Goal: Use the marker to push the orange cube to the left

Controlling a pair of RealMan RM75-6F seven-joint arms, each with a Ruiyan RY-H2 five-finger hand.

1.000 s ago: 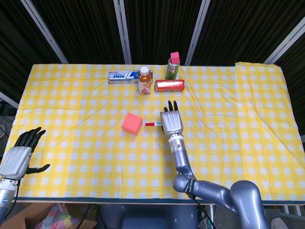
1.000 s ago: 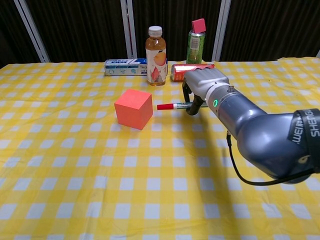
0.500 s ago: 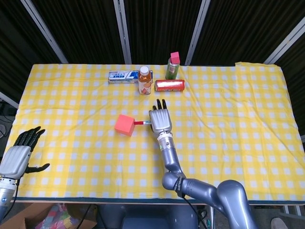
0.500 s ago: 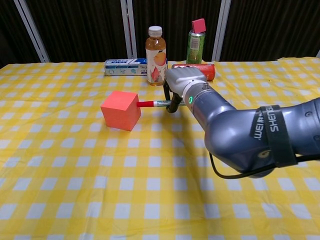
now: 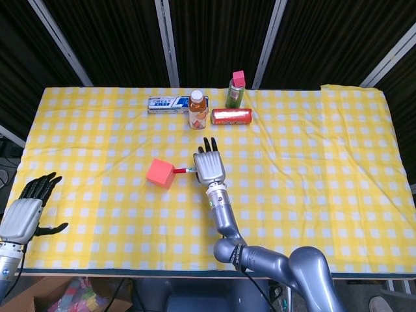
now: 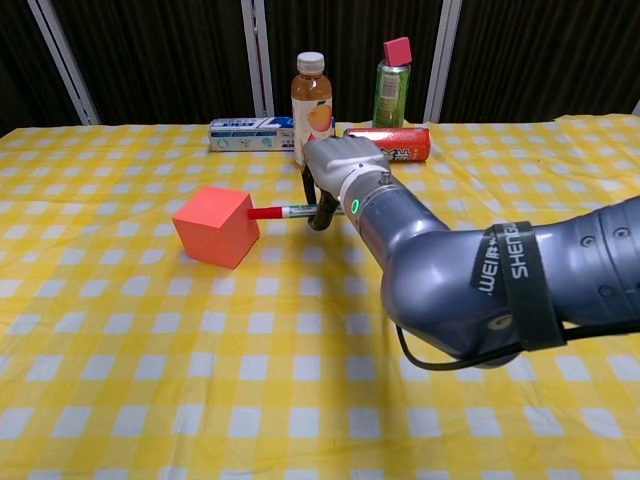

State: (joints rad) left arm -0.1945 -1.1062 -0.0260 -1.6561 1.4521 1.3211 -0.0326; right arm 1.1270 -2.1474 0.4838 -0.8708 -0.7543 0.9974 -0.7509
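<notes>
The orange cube (image 5: 159, 173) (image 6: 214, 226) sits on the yellow checked tablecloth, left of the table's middle. My right hand (image 5: 209, 167) (image 6: 338, 172) grips a marker (image 5: 184, 171) (image 6: 281, 212) that lies level, its red tip touching the cube's right face. My left hand (image 5: 26, 210) hangs open off the table's near left corner, seen only in the head view.
Along the back stand a blue and white box (image 5: 168, 104) (image 6: 250, 133), an orange drink bottle (image 5: 197, 110) (image 6: 313, 98), a green can with a pink cap (image 5: 236, 90) (image 6: 392, 70) and a red can on its side (image 5: 231, 116) (image 6: 403, 143). My right forearm (image 6: 470, 270) fills the chest view's right.
My right hand has carried the marker leftward. Its tip met the cube and slid it to the left across the cloth. The left hand has stayed put.
</notes>
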